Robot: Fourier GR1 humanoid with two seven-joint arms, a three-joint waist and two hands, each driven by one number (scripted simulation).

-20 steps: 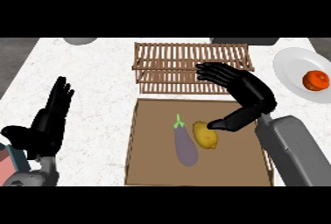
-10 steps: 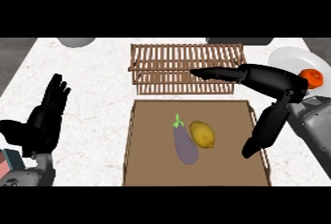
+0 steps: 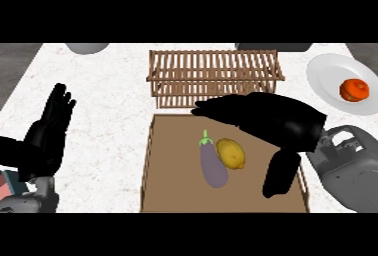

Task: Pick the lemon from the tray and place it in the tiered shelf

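Observation:
A yellow lemon point(image 3: 231, 153) lies in the brown tray point(image 3: 174, 199), right beside a purple eggplant point(image 3: 212, 165). Behind the tray stands the wooden tiered shelf point(image 3: 215, 73). My right hand point(image 3: 267, 117) hovers over the tray's far right part, above and to the right of the lemon, fingers stretched out toward the left and holding nothing; its thumb hangs down at the tray's right side. My left hand point(image 3: 48, 134) rests open on the counter at the left, fingers up.
A white plate point(image 3: 328, 85) with an orange-red fruit point(image 3: 354, 90) sits at the far right. A grey bowl point(image 3: 87, 47) and a dark object show at the back edge. Marble counter lies between my left hand and the tray.
My right hand has lifted off the lemon, swung up over the shelf and come back lower over the tray's right side. The lemon stays in the tray. The left hand has barely shifted.

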